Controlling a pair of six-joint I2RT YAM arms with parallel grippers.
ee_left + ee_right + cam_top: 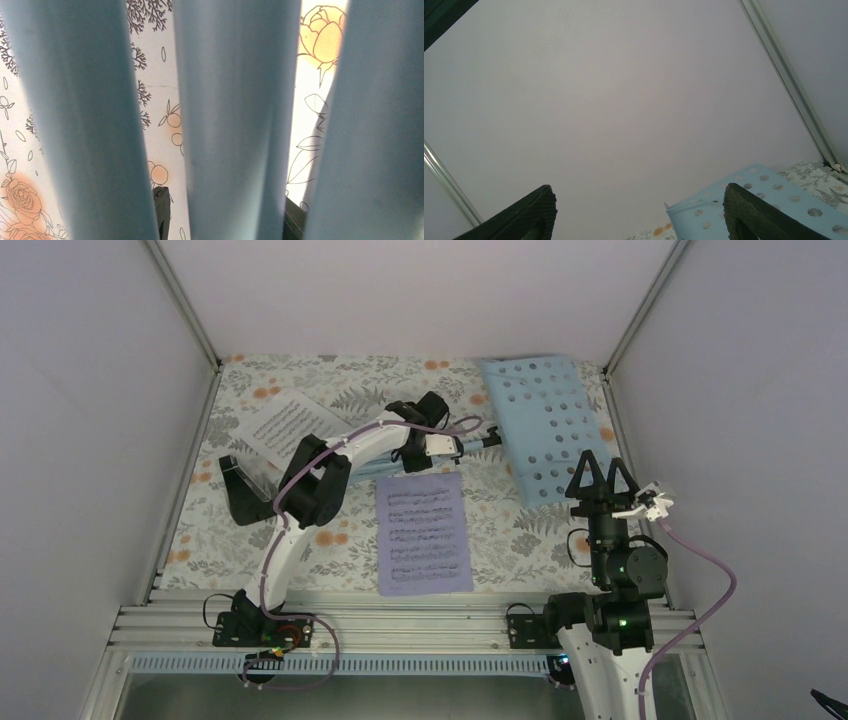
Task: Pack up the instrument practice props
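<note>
The light blue music stand lies on the floral cloth, its hole-dotted tray (540, 425) at the back right and its pole running left under my left gripper (438, 445). In the left wrist view, three blue legs (235, 100) fill the frame. My left gripper (227, 215) straddles the middle leg, with a strip of cloth showing beside the left finger (161, 210), so contact is unclear. The lavender sheet (424, 532) lies flat at centre front. The small black box (240, 490) sits at the left. My right gripper (603, 475) (639, 215) hangs open and empty, near the tray (769, 200).
A white sheet of printed music (290, 425) lies at the back left, partly under the left arm. Grey walls with metal corner posts (185, 305) close in the table on three sides. An aluminium rail (400, 625) carries both arm bases along the near edge.
</note>
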